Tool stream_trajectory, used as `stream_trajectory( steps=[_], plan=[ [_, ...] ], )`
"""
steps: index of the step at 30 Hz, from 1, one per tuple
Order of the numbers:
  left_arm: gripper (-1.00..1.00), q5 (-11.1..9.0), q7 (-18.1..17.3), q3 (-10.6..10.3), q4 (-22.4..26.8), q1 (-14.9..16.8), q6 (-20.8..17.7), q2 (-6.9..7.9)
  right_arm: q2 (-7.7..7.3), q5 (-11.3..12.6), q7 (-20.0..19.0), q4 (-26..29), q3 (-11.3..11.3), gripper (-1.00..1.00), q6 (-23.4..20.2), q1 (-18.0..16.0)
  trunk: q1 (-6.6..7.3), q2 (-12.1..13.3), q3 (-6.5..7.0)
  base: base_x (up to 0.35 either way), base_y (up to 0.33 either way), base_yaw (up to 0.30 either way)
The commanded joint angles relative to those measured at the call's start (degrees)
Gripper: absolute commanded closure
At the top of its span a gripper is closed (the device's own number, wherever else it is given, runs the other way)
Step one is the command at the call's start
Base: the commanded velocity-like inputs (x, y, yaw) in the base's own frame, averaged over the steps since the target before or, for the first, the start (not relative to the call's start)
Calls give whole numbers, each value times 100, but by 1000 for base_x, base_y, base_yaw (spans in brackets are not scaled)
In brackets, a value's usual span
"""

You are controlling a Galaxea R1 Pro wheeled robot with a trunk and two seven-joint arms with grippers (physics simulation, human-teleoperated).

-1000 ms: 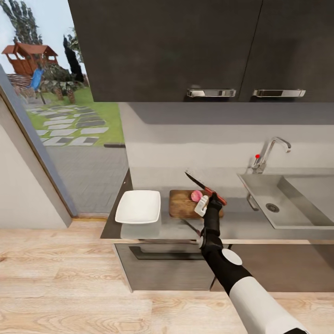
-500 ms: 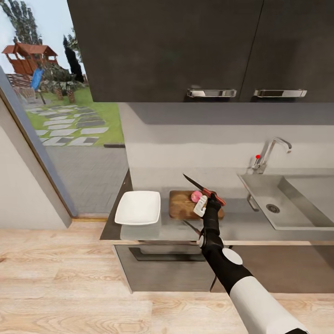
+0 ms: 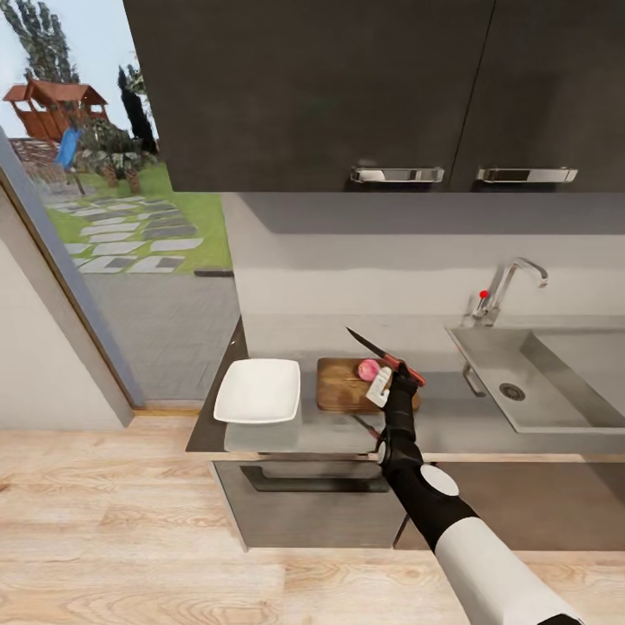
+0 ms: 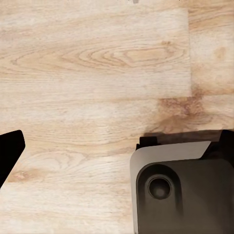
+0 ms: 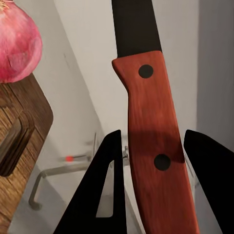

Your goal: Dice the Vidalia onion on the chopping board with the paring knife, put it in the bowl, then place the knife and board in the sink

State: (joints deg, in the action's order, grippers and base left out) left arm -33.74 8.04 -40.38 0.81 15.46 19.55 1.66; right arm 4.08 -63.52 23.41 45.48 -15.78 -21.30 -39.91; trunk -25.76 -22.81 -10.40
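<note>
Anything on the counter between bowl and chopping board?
No. In the head view, only bare countertop separates the bowl and the chopping board.

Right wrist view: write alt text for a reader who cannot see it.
The right pincer grips the red handle of the paring knife, whose dark blade points away from the camera. Beside it, the Vidalia onion rests on a corner of the wooden chopping board.
</note>
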Motion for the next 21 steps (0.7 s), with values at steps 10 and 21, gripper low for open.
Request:
stream_trajectory(
  steps=[10, 21],
  plan=[
    [-100, -19, 31, -49, 7, 1, 5, 1, -114, -38, 14, -21, -12, 100, -50, -6, -3, -11, -11, 148, 31, 0],
    [-100, -19, 31, -49, 7, 1, 5, 1, -125, -33, 15, -52, -11, 100, -50, -6, -3, -11, -11, 11, 1, 0]
  ],
)
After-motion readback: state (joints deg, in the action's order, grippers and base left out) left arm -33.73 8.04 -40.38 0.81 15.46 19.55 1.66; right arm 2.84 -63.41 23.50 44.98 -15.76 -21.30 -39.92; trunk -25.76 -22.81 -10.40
